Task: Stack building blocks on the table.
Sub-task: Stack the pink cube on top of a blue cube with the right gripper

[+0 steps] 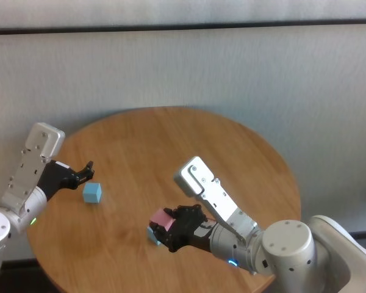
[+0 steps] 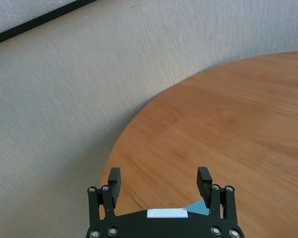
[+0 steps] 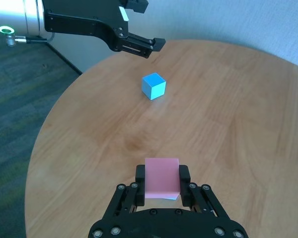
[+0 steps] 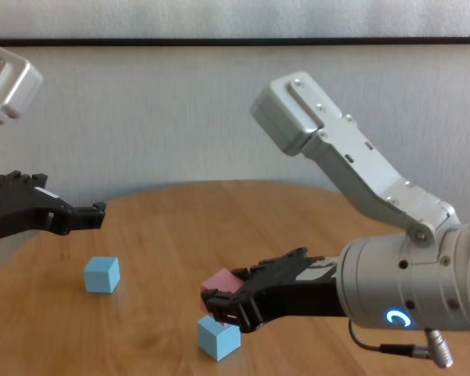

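My right gripper (image 3: 162, 184) is shut on the pink block (image 1: 160, 217), which hangs just above a light blue block (image 4: 218, 338) on the table (image 1: 189, 140). In the right wrist view only a sliver of that blue block (image 3: 172, 197) shows under the pink one. A second light blue block (image 1: 92, 193) stands alone on the left part of the table. My left gripper (image 1: 85, 170) hovers open just behind and above it, with nothing between its fingers (image 2: 204, 180).
The table is round, and its edge curves well clear of both blocks on the left and front. A pale wall stands behind it. Bare wood spreads across the table's middle and far right.
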Tool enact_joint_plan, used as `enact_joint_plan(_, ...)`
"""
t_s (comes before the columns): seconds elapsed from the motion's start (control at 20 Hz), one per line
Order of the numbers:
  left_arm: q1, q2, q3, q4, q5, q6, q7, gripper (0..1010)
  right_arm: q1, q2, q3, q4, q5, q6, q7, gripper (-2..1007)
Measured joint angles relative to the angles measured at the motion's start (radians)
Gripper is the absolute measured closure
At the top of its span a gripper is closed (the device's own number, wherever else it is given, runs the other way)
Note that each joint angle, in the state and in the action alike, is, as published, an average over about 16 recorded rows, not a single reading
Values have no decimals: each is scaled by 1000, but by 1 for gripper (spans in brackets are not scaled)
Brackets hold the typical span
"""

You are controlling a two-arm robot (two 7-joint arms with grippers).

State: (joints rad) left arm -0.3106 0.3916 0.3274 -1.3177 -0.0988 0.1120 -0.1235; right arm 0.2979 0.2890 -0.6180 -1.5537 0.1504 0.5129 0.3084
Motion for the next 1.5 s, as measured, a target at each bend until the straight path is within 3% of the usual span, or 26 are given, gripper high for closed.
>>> enact_joint_plan(0.9,0,0,0,0,0,0,0,8,0,-67,18,69,-45,-1,-20,635)
enact_joint_plan(1.5,0,0,0,0,0,0,0,8,0,-90,36,86,-66,2,-10,635)
